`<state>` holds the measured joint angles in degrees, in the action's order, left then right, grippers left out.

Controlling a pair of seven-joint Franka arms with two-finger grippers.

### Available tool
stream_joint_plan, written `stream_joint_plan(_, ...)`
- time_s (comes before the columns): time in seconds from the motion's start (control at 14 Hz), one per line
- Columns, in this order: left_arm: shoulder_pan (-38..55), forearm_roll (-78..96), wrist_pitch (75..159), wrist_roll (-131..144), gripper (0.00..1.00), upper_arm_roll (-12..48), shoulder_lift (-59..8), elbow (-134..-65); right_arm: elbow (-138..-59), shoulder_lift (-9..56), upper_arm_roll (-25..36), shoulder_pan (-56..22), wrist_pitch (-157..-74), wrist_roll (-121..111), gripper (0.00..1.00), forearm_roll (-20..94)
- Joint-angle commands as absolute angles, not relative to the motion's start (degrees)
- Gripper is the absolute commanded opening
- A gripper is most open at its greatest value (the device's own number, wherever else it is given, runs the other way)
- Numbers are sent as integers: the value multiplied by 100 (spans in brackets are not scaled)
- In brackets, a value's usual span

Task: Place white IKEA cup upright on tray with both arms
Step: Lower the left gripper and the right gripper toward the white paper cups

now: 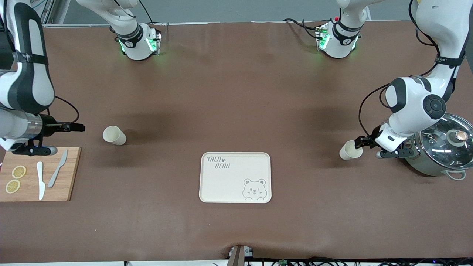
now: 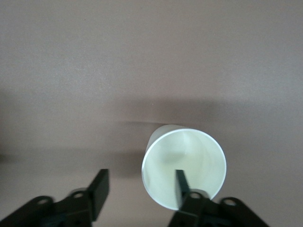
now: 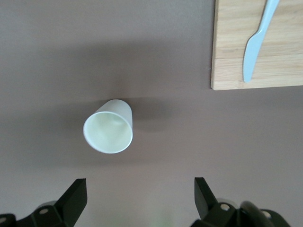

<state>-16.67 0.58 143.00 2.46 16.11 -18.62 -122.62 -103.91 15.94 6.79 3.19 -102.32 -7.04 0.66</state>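
Two white cups stand upright on the brown table. One cup (image 1: 349,150) stands toward the left arm's end. My left gripper (image 1: 361,142) is open at its mouth. In the left wrist view one finger (image 2: 180,185) is in the mouth of this cup (image 2: 189,156) and the other finger is outside it; the gripper (image 2: 140,174) straddles the cup's wall. The other cup (image 1: 114,135) stands toward the right arm's end. My right gripper (image 1: 79,128) is open and empty beside it; in the right wrist view the gripper (image 3: 139,182) is apart from this cup (image 3: 109,132). The cream tray (image 1: 221,184) lies between the cups, nearer the front camera, with nothing on it.
A wooden cutting board (image 1: 68,173) with two lemon slices (image 1: 15,178), a white knife (image 1: 40,180) and a grey knife (image 1: 57,168) lies under the right arm. A steel pot with a glass lid (image 1: 445,147) stands right beside the left gripper's wrist.
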Motion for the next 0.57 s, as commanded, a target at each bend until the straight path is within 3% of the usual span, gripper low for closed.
stream_joint_plan(0.0,-1714,0,14326,343,40,1652,-2021,-12103,-11264,1424,606,378,-10921,-624,100,44)
stream_joint_plan(0.14,-1714,0,14326,343,26,1652,-2118,-12050,-11863,1424,598,361,-11808,-624,100,44)
stream_joint_plan(0.29,-1705,9,14326,343,23,1652,-2215,-12032,-12198,1459,589,317,-12408,-589,100,70)
stream_joint_plan(0.36,-1705,9,14326,343,17,1652,-2215,-12032,-12286,1459,580,238,-12549,-493,94,79)
stream_joint_plan(0.5,-1705,9,14326,334,0,1652,-2189,-12032,-12313,1476,580,89,-12612,-169,64,79)
